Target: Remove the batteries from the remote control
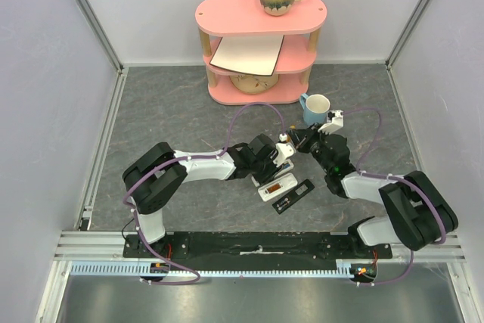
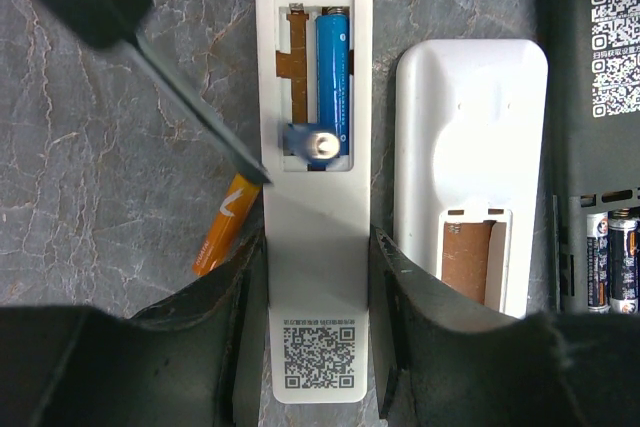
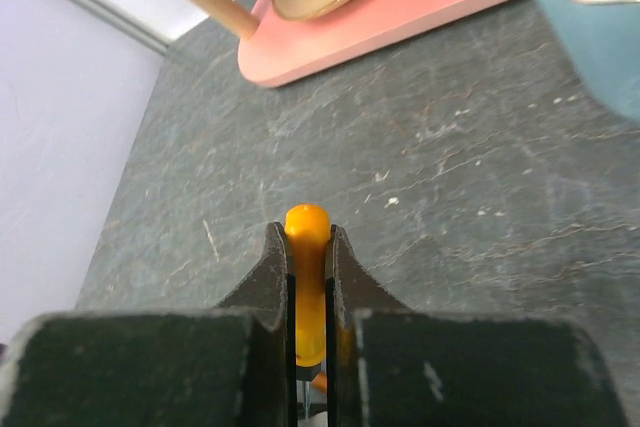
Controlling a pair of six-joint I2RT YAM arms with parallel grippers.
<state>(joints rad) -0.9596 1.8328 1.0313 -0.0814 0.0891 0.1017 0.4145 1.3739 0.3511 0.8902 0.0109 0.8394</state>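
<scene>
Orange battery [image 2: 224, 229] lies on the grey table [image 2: 110, 177] just left of the open white remote [image 2: 318, 277], slanted, with a white mark on its sleeve that cannot be read. Above it a dark shaft [image 2: 205, 119] slants down from upper left, its tip at the remote's left edge, level with the bottom of the battery bay.

Left gripper [image 2: 318, 242] straddles the remote's lower half, jaws part spread and pinching its two long sides. The cover is off. Inside the bay one blue battery [image 2: 333, 72] lies lengthwise in the right slot; its print is too small to read. A second blue battery [image 2: 314, 143] sits tipped up at the bay's lower end, silver cap toward the camera. Below the bay the remote carries a QR code under one line of tiny characters, illegible.

Right of that remote, close but apart, lies a second white remote [image 2: 470, 147], its bay showing brown. Farther right a black remote [image 2: 585, 57] bears two QR codes and holds two cells [image 2: 611, 262], label text unreadable.

Right gripper [image 3: 307, 232] is pressed together on the orange handle of a screwdriver [image 3: 307, 219].
</scene>
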